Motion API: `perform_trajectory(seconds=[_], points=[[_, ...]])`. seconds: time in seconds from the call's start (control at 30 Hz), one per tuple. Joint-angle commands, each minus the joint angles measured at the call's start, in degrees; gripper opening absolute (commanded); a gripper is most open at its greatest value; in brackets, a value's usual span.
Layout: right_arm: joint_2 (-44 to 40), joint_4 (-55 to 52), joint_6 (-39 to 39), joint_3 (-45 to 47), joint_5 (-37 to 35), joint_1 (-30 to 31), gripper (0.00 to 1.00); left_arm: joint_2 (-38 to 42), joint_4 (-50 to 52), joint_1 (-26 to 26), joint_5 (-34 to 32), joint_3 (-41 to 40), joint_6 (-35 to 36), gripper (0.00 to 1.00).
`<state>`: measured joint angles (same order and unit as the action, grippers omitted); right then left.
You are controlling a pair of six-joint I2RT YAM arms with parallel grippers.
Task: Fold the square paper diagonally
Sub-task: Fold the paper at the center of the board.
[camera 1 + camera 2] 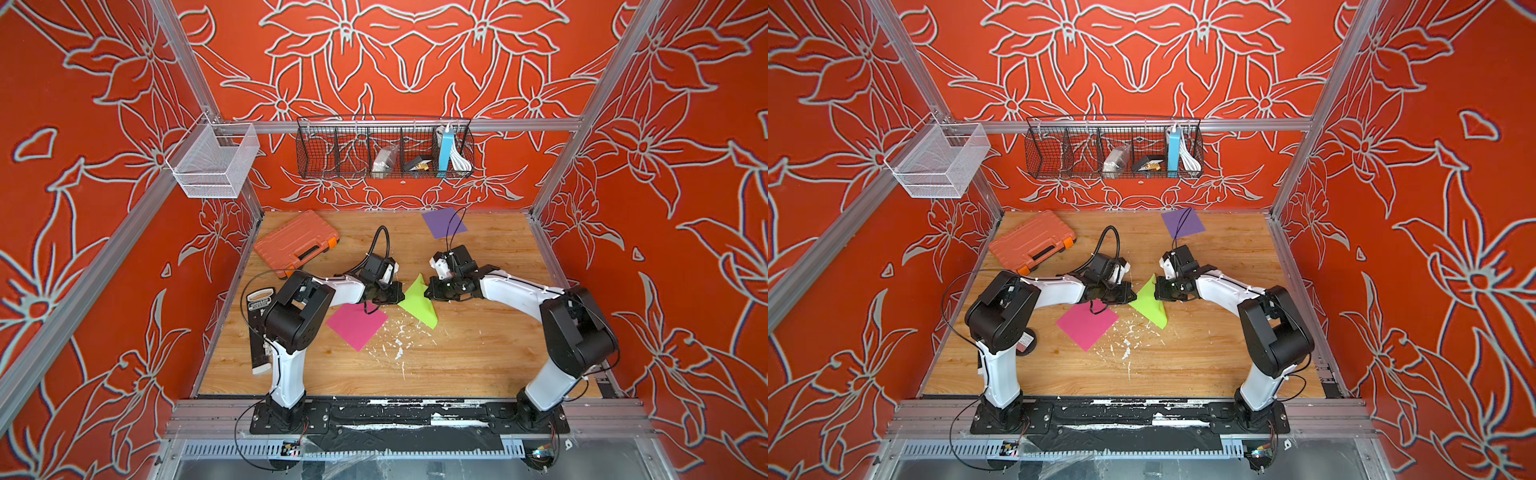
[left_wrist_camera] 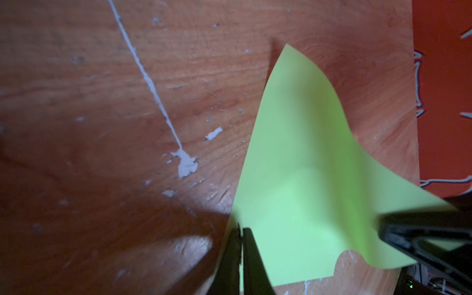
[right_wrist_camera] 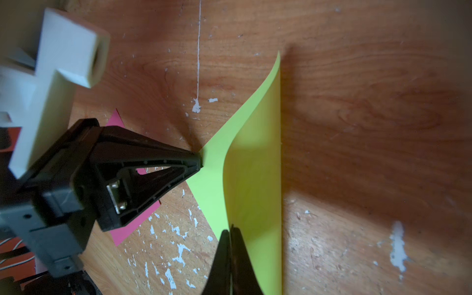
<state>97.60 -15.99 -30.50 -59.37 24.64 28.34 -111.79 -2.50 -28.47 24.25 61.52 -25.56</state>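
- The left gripper (image 1: pixel 400 296) is pinching a corner of the green paper (image 1: pixel 419 305), its jaws closed on it.
- The right gripper (image 1: pixel 428 293) is clamping the paper's other side, jaws fully closed.
- The paper is arching up mid-table (image 1: pixel 478 353), beside a pink sheet (image 1: pixel 356 326).
- A black tool's label (image 1: pixel 259 302) is showing lettering too blurred to read.

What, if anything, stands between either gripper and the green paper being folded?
Nothing visible does. The left gripper and right gripper are each shut on the green paper, at opposite sides. The pink paper lies flat off to the side, not in between.
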Motion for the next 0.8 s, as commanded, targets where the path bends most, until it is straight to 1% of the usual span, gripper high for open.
perform_trajectory(seconds=[0.0,0.3,0.77], points=[[1.6,0.6,-0.6,-2.2,0.6,0.7,0.0,0.8,3.1,-0.4,-1.4,-0.2,0.6,0.1],[4.7,1.7,-1.4,-3.9,0.8,2.1,0.01,1.1,3.2,-0.4,-1.4,-0.3,0.7,0.1],[9.2,1.0,-0.6,-6.6,0.7,3.8,0.02,1.4,3.2,-0.4,-1.6,-0.3,0.9,0.1]])
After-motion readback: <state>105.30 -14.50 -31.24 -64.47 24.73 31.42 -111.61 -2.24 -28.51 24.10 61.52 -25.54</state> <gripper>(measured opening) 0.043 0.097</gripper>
